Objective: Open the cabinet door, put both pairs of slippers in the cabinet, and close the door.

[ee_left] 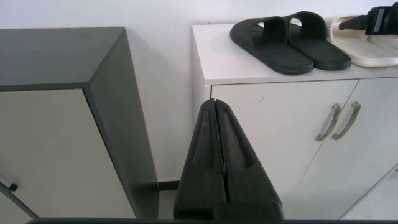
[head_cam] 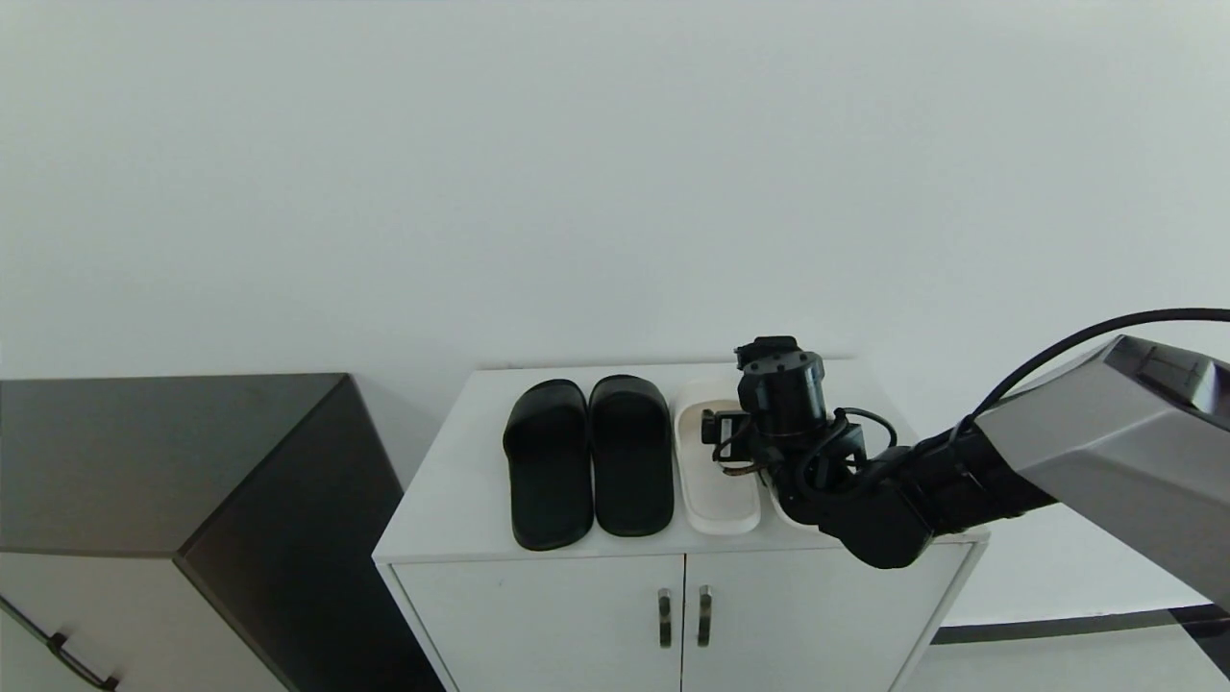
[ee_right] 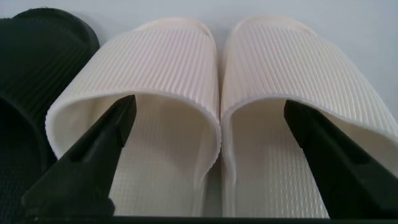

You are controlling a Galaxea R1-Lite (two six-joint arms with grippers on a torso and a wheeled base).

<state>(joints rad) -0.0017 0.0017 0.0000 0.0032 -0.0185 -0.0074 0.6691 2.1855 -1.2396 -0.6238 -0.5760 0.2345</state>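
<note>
right jaws wide, one tip in each of the white slippers (ee_right: 174, 68), 3 o'clock of the black pair (head_cam: 629, 452) atop the unopened cabinet (head_cam: 538, 615); left jaws pressed together, empty. likely next: pinch both inner walls together.

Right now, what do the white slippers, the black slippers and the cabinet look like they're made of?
White slippers: likely soft moulded foam or rubber, matte; fine ribs on the straps, dimpled footbeds. Black slippers: probably the same moulded kind, matte, one-piece look. Cabinet: seemingly painted or laminated board, smooth white; its handles look like brushed metal.
</note>
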